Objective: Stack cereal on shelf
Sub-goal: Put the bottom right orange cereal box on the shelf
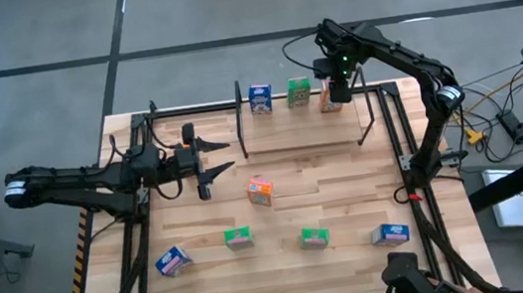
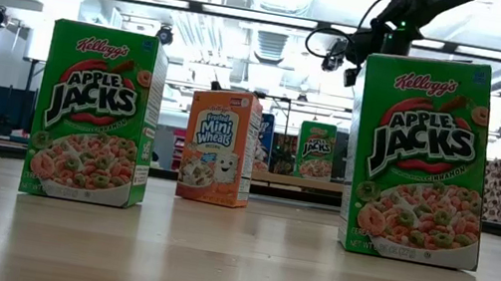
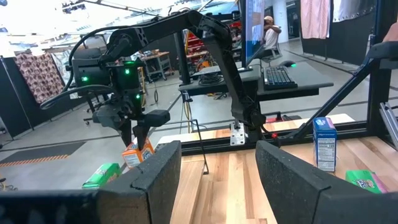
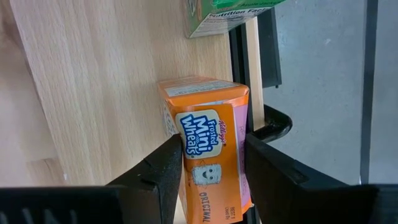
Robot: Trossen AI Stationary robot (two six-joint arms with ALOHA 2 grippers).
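Note:
The shelf (image 1: 300, 134), a light board in a thin black frame, stands at the table's far middle. On it a blue cereal box (image 1: 260, 98) and a green one (image 1: 299, 92) stand upright. To their right my right gripper (image 1: 335, 93) is shut on an orange cereal box (image 4: 208, 134) over the shelf's right end. My left gripper (image 1: 216, 164) is open and level over the table's left part, left of the shelf, touching nothing. Several more boxes stand on the tabletop. My right gripper pinches the orange box between its two fingers, one on each broad face (image 4: 239, 143), with the printed top end facing the wrist camera. The fingers come steeply from above. The box (image 3: 137, 152) sits slightly tilted; whether its lower end rests on the shelf board (image 4: 93, 81) does not show.
On the tabletop nearer the front are an orange box (image 1: 261, 192), two green boxes (image 1: 239, 236) (image 1: 314, 238) and two blue ones (image 1: 173, 261) (image 1: 389, 235). Black side frames (image 1: 407, 149) run along both table edges. The shelf's thin posts (image 1: 241, 119) flank the board.

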